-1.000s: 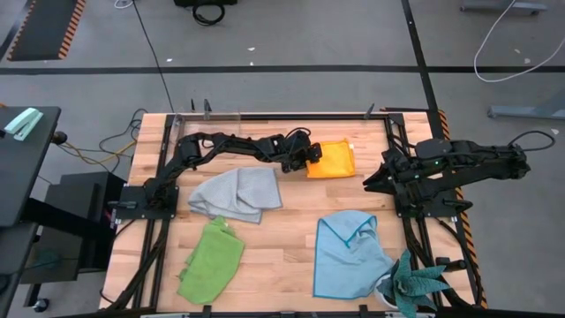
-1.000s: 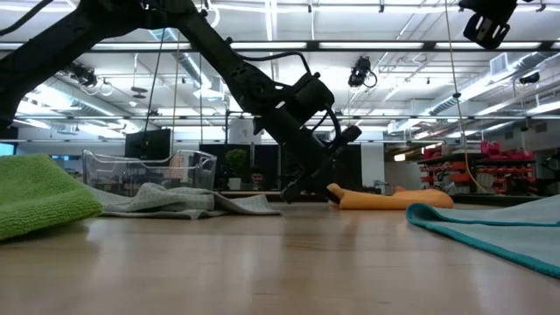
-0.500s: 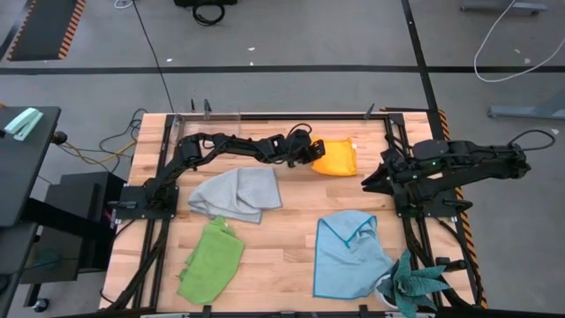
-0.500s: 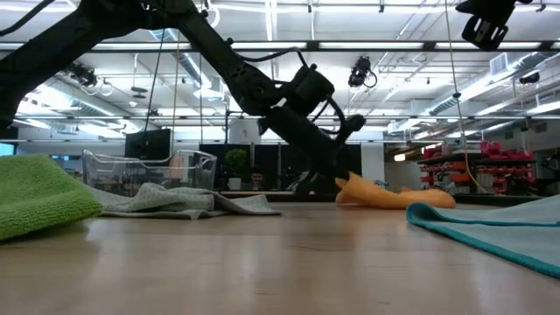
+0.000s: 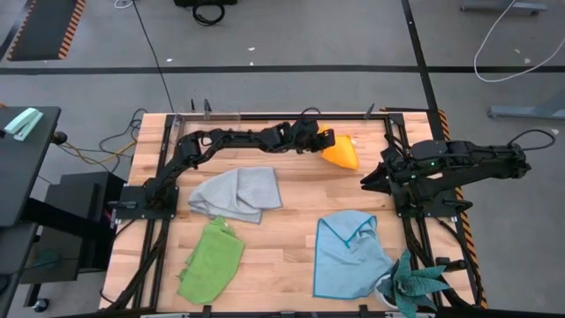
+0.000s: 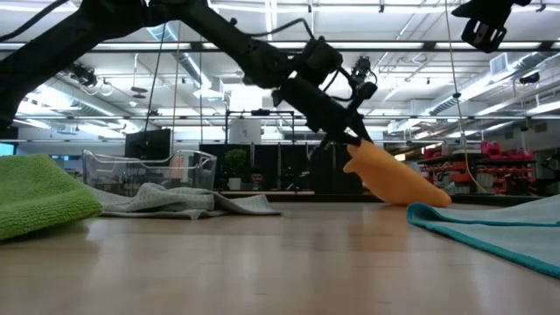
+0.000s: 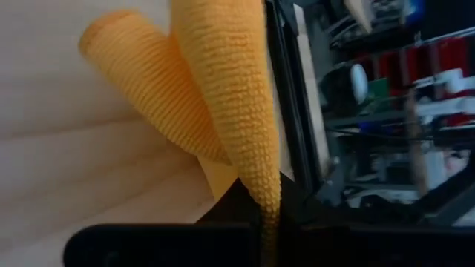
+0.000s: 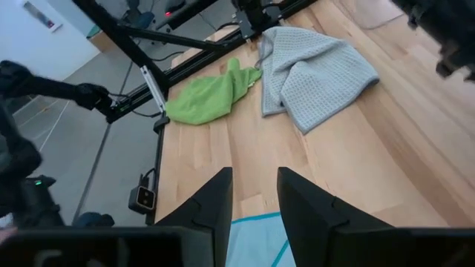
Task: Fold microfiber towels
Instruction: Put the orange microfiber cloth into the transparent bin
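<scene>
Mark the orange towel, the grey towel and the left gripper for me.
orange towel [image 5: 340, 155]: high view, middle of the hanging bunch.
grey towel [image 5: 240, 192]: high view, centre of the crumpled cloth.
left gripper [image 5: 322, 139]: high view, jaws shut on the orange towel's raised edge.

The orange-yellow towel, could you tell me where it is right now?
In the high view the orange-yellow towel is near the table's far edge, pinched by the left gripper and partly lifted, beyond the light blue towel.

A wooden worktop [image 5: 291, 221] has a black frame around it. A teal plant [image 5: 415, 287] with spiky leaves sits at one corner. A clear plastic box [image 6: 149, 166] stands at the far edge. Cables [image 5: 508, 53] lie on the grey floor [image 5: 291, 35] around it.
</scene>
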Action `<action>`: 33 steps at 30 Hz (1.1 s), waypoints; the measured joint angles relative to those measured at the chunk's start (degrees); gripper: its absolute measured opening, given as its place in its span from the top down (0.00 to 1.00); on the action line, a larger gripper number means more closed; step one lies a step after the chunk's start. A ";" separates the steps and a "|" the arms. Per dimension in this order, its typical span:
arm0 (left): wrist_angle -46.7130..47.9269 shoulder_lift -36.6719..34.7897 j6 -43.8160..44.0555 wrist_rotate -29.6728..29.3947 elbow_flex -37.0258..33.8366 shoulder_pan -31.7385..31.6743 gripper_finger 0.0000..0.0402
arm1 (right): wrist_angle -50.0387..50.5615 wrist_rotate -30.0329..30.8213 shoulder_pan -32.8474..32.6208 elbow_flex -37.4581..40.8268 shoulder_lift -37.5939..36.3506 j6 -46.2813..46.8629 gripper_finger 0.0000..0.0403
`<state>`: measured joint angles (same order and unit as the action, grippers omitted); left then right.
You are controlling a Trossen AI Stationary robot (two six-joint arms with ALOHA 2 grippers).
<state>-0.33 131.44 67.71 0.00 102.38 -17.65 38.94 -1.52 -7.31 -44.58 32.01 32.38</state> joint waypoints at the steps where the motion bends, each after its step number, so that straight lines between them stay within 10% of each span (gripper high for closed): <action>1: 2.53 0.00 -1.06 -0.03 1.76 -0.30 0.98 | 0.04 0.26 0.00 0.00 0.00 0.30 0.71; 18: 45.81 -0.21 -17.12 -0.44 32.43 -6.34 0.98 | 1.99 5.58 0.04 0.00 0.00 -0.61 0.75; 33: 74.86 -10.30 -17.40 -7.90 32.60 -10.23 0.98 | 2.18 5.80 0.07 0.00 0.18 -4.73 0.78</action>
<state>74.53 121.14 50.30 -7.89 134.98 -27.87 41.12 4.27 -7.25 -44.58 32.19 27.65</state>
